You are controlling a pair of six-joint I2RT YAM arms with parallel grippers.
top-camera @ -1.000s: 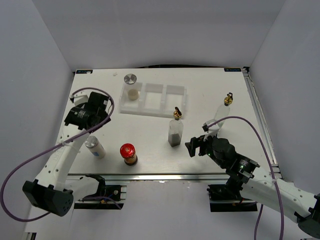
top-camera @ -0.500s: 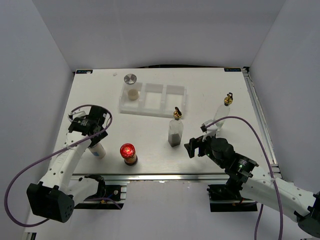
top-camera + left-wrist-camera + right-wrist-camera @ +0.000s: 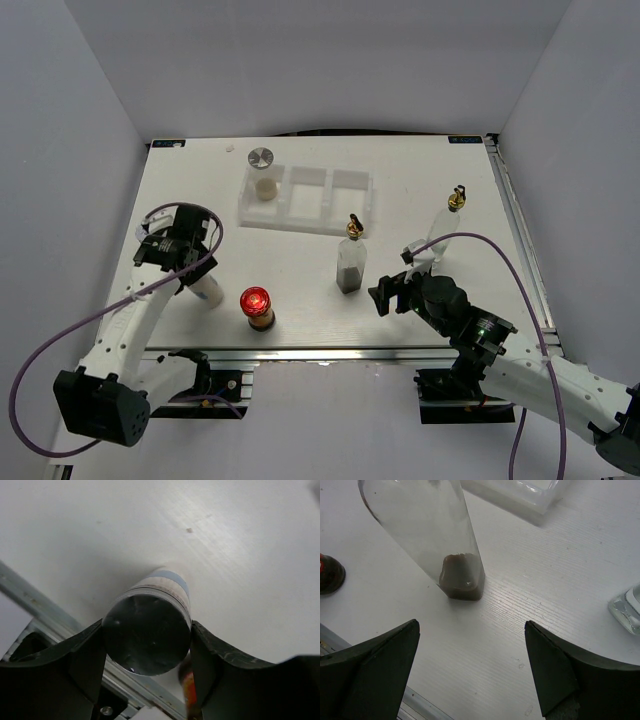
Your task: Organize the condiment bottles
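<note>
The left end effector [image 3: 192,277] pinches the silver-lidded jar [image 3: 148,632]; the right end effector [image 3: 471,630] is spread near a glass bottle [image 3: 462,575].

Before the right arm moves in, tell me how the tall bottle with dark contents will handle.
Tall on a narrow base, the bottle probably tips if pushed high. Smooth glass, likely slick and breakable. Little filling inside, so probably light.

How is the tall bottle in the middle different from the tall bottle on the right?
The middle bottle has brown stuff in its bottom; the right bottle looks clear all through. The middle bottle stands close to the white tray; the right bottle stands alone, farther right on the table. Both are upright clear glass with gold spouts.
</note>
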